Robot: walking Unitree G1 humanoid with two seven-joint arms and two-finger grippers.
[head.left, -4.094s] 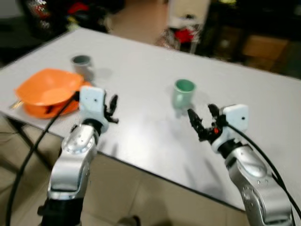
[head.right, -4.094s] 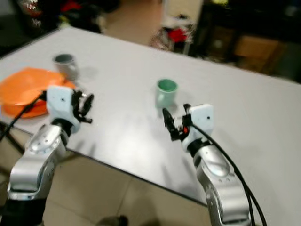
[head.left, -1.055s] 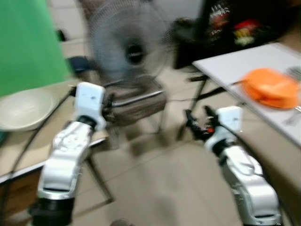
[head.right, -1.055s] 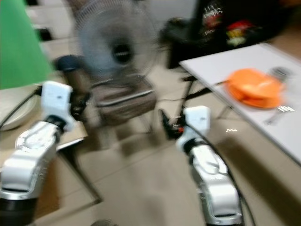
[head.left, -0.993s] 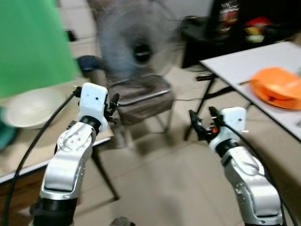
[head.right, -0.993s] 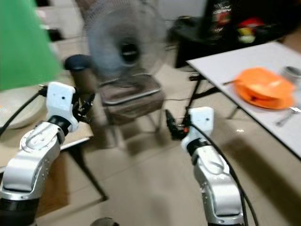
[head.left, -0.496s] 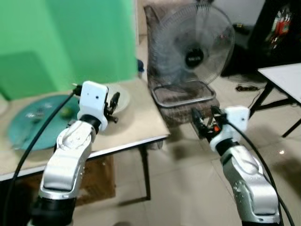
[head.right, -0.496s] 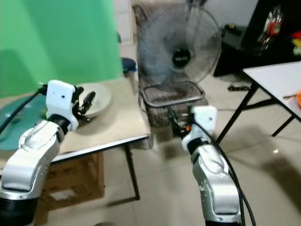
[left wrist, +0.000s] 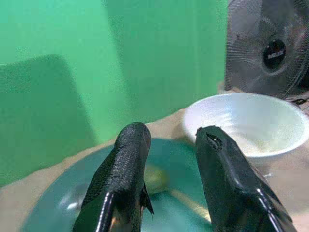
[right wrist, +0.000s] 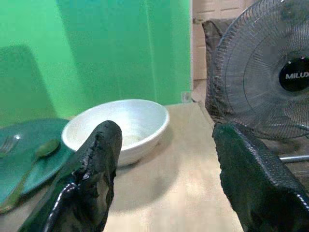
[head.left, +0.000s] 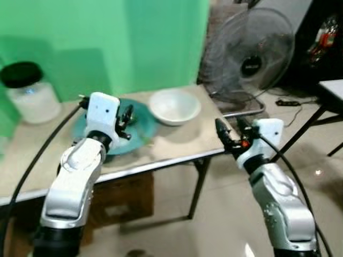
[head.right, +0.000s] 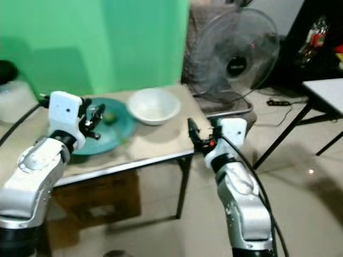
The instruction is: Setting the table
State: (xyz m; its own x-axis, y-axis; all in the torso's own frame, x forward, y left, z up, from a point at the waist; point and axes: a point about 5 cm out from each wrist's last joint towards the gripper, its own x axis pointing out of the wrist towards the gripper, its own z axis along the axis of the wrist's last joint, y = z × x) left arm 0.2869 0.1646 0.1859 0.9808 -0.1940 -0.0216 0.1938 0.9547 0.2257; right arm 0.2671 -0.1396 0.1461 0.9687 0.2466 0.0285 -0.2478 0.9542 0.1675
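Both grippers, left gripper (head.left: 127,119) and right gripper (head.left: 227,133), hover with fingers apart, holding nothing. Teal plate (head.right: 115,133) carries a spoon (right wrist: 35,153); white bowl (head.right: 151,106) beside it looks empty.

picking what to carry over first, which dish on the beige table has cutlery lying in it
The teal plate, the flat dish beside the left gripper, with a spoon and a fork lying in it. The white bowl to its right holds none.

- I see a grey standing fan (head.left: 251,53) just past the beige tabletop's right end.
- A clear jar with a black lid (head.left: 29,92) stands near the tabletop's back left.
- A green backdrop (head.left: 107,37) hangs behind its far edge.
- A cardboard box (head.left: 118,198) sits underneath.
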